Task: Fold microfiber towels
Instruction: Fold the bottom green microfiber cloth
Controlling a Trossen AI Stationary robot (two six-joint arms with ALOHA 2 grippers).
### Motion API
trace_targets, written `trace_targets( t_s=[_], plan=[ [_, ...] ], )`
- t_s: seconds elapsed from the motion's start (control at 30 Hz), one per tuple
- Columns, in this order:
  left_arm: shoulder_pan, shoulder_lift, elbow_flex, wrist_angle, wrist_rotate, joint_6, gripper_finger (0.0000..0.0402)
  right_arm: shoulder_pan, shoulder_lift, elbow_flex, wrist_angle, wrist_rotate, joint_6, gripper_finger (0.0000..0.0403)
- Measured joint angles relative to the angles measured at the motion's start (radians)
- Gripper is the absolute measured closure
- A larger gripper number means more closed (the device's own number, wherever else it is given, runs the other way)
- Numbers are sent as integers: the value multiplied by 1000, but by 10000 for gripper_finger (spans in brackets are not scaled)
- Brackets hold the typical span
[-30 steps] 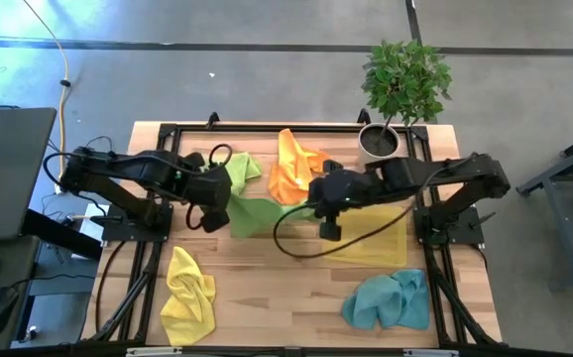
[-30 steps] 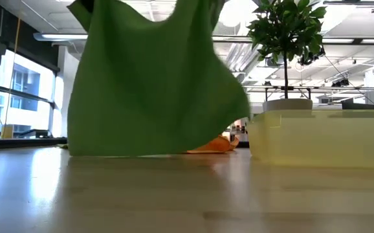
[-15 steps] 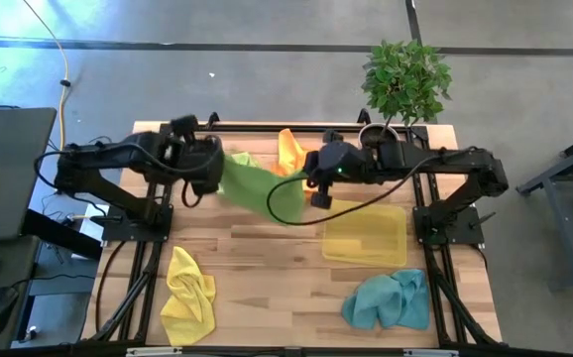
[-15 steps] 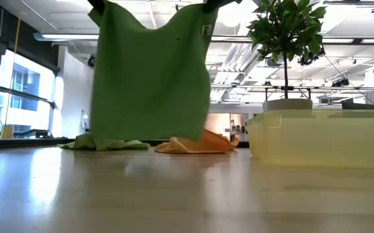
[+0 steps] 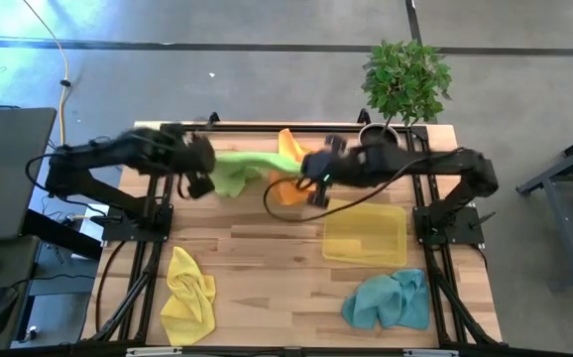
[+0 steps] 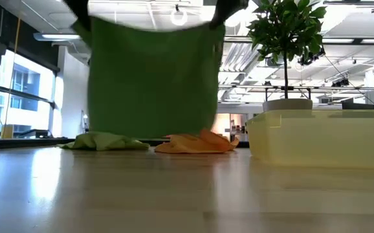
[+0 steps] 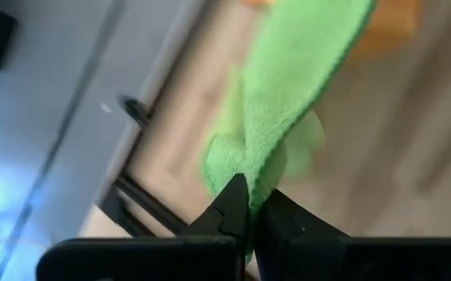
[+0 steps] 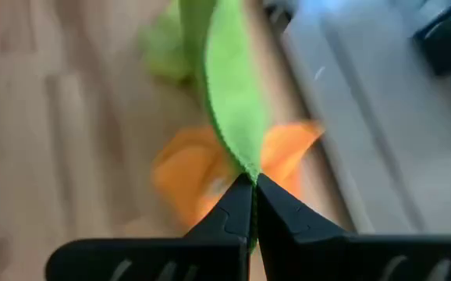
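I have the lime green towel [image 5: 239, 167] stretched in the air over the far side of the table, its long axis running between the left gripper [image 5: 199, 171] and the right gripper [image 5: 311, 178], each clamped on a top corner, so neither arm is nearer. The low view shows it hanging flat and clear of the tabletop [image 6: 174, 194], above a second green towel [image 6: 103, 141] and the orange towel [image 6: 197, 142]; from overhead it is only a narrow band.

free: bare table front centre [image 5: 267, 283] | blocked: far edge, green towel [image 5: 247, 164] stretched across, plant pot [image 5: 378, 139]
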Motion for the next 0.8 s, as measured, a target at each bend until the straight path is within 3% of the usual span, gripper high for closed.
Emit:
trace_targets(
  t_s=[0.1, 0.37, 0.5, 0.8],
  plan=[
    [-65, 9, -151, 30, 93, -68, 401, 51, 73, 0, -49, -103, 42, 403],
    [-289, 12, -446, 367, 317, -238, 401, 162, 223, -1, -59, -350, 126, 403],
    [-411, 23, -506, 486, 386, -348, 401, 202, 246, -1, -49, -442, 170, 403],
    [-649, 93, -519, 549, 498, -581, 401, 257, 272, -1, 6, -559, 221, 403]
  ],
)
